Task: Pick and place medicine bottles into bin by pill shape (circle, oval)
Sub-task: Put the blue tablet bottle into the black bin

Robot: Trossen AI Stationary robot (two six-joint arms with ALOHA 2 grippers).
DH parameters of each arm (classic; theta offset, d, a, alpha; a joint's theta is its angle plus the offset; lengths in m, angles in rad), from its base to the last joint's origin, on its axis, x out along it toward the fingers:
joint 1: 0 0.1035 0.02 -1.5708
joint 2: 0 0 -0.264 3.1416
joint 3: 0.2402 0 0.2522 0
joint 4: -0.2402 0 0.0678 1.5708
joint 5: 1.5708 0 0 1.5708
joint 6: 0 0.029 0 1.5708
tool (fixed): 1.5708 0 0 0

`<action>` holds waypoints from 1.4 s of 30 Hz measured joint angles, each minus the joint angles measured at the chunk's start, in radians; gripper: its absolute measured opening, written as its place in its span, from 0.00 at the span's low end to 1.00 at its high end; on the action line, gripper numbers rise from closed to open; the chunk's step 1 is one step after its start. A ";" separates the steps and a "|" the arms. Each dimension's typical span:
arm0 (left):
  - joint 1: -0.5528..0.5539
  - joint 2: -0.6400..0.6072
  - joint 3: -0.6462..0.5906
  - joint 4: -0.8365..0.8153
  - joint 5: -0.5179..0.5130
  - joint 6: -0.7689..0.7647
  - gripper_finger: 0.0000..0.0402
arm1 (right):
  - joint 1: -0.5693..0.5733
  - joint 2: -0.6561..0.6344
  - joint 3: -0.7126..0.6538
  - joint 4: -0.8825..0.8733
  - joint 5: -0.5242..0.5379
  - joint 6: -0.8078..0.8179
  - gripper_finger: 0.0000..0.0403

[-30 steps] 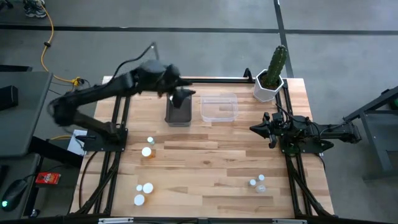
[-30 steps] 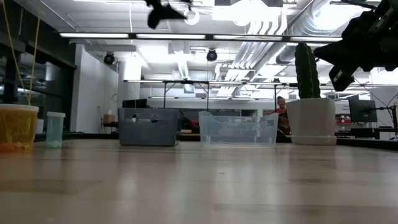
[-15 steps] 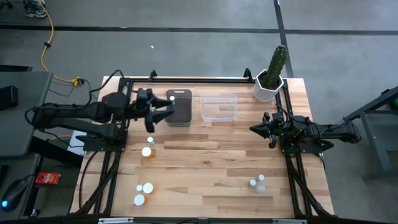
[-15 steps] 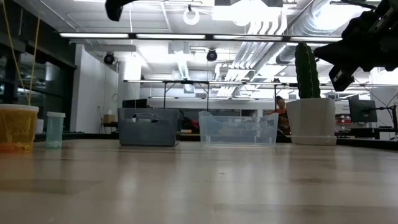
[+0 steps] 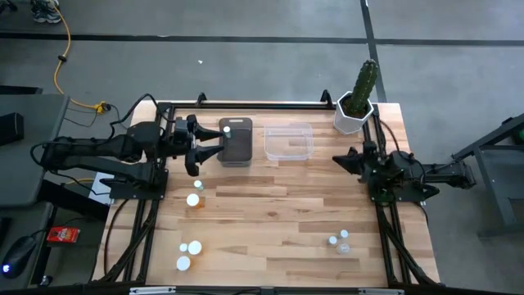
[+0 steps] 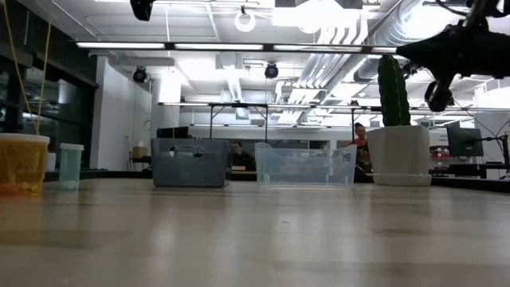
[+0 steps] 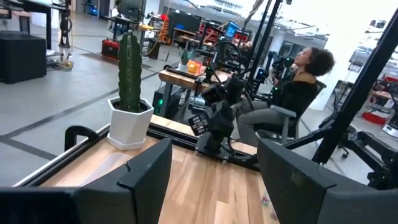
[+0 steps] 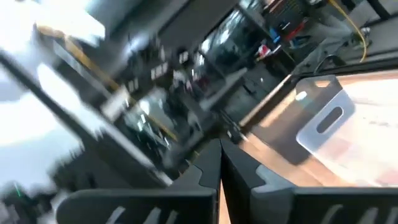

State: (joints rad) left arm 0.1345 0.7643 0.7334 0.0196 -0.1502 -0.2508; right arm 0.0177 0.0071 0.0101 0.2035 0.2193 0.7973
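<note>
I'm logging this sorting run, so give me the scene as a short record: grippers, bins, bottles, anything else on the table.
left gripper: open, empty, raised beside the grey bin
right gripper: shut, empty, at the table's right side
grey bin: one white-capped bottle inside
clear bin: looks empty
loose bottles: two mid-left, three front-left, three front-right
other: cactus pot, far right corner
</note>
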 joint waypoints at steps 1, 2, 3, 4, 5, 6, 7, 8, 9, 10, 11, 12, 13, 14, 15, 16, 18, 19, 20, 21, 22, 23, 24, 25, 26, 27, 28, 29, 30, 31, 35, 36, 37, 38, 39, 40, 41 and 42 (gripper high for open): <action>0.000 0.000 0.000 0.000 0.000 0.000 0.57 | 0.000 0.000 0.000 0.030 0.023 0.031 0.00; 0.000 0.000 0.000 0.000 0.000 0.000 0.57 | 0.000 0.001 0.000 0.067 0.039 0.041 0.00; 0.000 0.000 0.000 0.000 0.000 0.000 0.57 | 0.000 0.006 0.000 0.114 0.042 0.037 0.00; 0.000 0.000 0.000 0.000 0.000 0.000 0.57 | 0.001 0.015 0.000 0.178 0.032 0.013 0.00; 0.000 0.000 0.000 0.000 0.001 0.000 0.57 | 0.006 0.029 0.000 0.253 0.012 -0.028 0.00; 0.000 0.000 0.000 0.000 0.001 0.000 0.57 | 0.013 0.050 0.002 0.327 -0.003 -0.074 0.00; 0.000 0.000 0.000 -0.001 0.001 0.000 0.57 | 0.022 0.074 0.013 0.377 -0.011 -0.122 0.00; 0.000 0.000 0.000 -0.004 0.001 0.000 0.57 | 0.033 0.105 0.033 0.408 -0.012 -0.173 0.00; 0.000 0.000 0.000 -0.007 0.001 0.000 0.57 | 0.044 0.138 0.061 0.416 -0.011 -0.223 0.00; 0.000 0.000 0.000 -0.009 0.002 0.000 0.57 | 0.056 0.176 0.095 0.414 -0.011 -0.272 0.00; 0.000 0.000 0.000 -0.012 0.002 0.000 0.57 | 0.067 0.220 0.131 0.402 -0.011 -0.318 0.00; 0.000 0.000 0.000 -0.016 0.002 0.000 0.57 | 0.078 0.267 0.169 0.383 -0.012 -0.359 0.00; 0.000 0.000 0.000 -0.020 0.002 0.000 0.57 | 0.088 0.319 0.207 0.357 -0.012 -0.402 0.00; 0.000 0.000 0.000 -0.024 0.002 0.000 0.57 | 0.099 0.369 0.243 0.331 -0.012 -0.444 0.00; 0.000 0.000 0.000 -0.024 0.002 0.000 0.57 | 0.108 0.419 0.282 0.302 -0.012 -0.483 0.00; 0.000 0.000 0.000 -0.024 0.002 0.000 0.57 | 0.116 0.465 0.320 0.269 -0.012 -0.522 0.00; 0.000 0.000 0.000 -0.024 0.002 0.000 0.57 | 0.126 0.549 0.392 0.193 -0.004 -0.575 0.00; 0.000 0.000 0.000 -0.025 0.002 0.000 0.57 | 0.128 0.588 0.425 0.152 0.008 -0.591 0.00; 0.000 0.000 0.000 -0.028 0.002 0.000 0.57 | 0.129 0.623 0.456 0.116 0.017 -0.595 0.00; 0.000 0.000 0.000 -0.032 0.002 0.000 0.57 | 0.128 0.652 0.486 0.075 0.022 -0.596 0.00; 0.000 0.000 0.000 -0.036 0.002 0.000 0.57 | 0.128 0.679 0.513 0.044 0.024 -0.596 0.00; 0.000 0.000 0.000 -0.043 0.003 0.000 0.57 | 0.128 0.703 0.540 0.022 0.024 -0.596 0.00; 0.000 0.000 0.000 -0.051 0.010 -0.004 0.57 | 0.128 0.723 0.564 0.000 0.025 -0.597 0.00; 0.000 0.000 0.000 -0.058 0.018 -0.006 0.57 | 0.128 0.739 0.584 -0.019 0.024 -0.598 0.00; 0.000 0.000 0.000 -0.065 0.025 -0.006 0.57 | 0.128 0.753 0.603 -0.033 0.024 -0.601 0.00; 0.000 0.000 0.000 -0.069 0.033 -0.006 0.57 | 0.128 0.764 0.617 -0.043 0.022 -0.607 0.00; 0.000 0.000 0.000 -0.073 0.040 -0.007 0.57 | 0.128 0.772 0.627 -0.048 0.017 -0.615 0.00; 0.000 0.000 0.000 -0.079 0.045 -0.007 0.57 | 0.128 0.778 0.635 -0.050 0.017 -0.622 0.00; 0.000 0.000 0.000 -0.084 0.046 -0.007 0.57 | 0.128 0.783 0.640 -0.049 0.017 -0.622 0.00; 0.000 0.000 0.000 -0.088 0.047 -0.007 0.57 | 0.128 0.786 0.643 -0.049 0.017 -0.622 0.00; 0.000 0.000 0.000 -0.111 0.046 -0.013 0.57 | 0.127 0.786 0.644 -0.050 0.017 -0.614 0.00; 0.000 0.000 0.000 -0.132 0.039 -0.033 0.57 | 0.127 0.786 0.644 -0.050 0.017 -0.614 0.00; 0.000 0.000 0.001 -0.164 0.023 -0.059 0.57 | 0.127 0.786 0.644 -0.050 0.017 -0.614 0.00; 0.000 0.001 0.003 -0.212 0.004 -0.085 0.57 | 0.127 0.786 0.644 -0.050 0.017 -0.613 0.00; 0.000 0.006 0.006 -0.269 -0.014 -0.104 0.57 | 0.127 0.786 0.644 -0.050 0.017 -0.613 0.00; 0.000 0.012 0.008 -0.328 -0.024 -0.121 0.57 | 0.127 0.786 0.644 -0.050 0.017 -0.613 0.00; 0.000 0.017 0.008 -0.398 -0.027 -0.145 0.57 | 0.127 0.786 0.644 -0.050 0.017 -0.612 0.00; 0.000 0.023 0.008 -0.472 -0.028 -0.177 0.57 | 0.127 0.786 0.644 -0.050 0.017 -0.612 0.00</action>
State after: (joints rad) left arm 0.1345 0.7874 0.7414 -0.4520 -0.1779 -0.4283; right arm 0.1448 0.7929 0.6537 0.1539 0.2359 0.1856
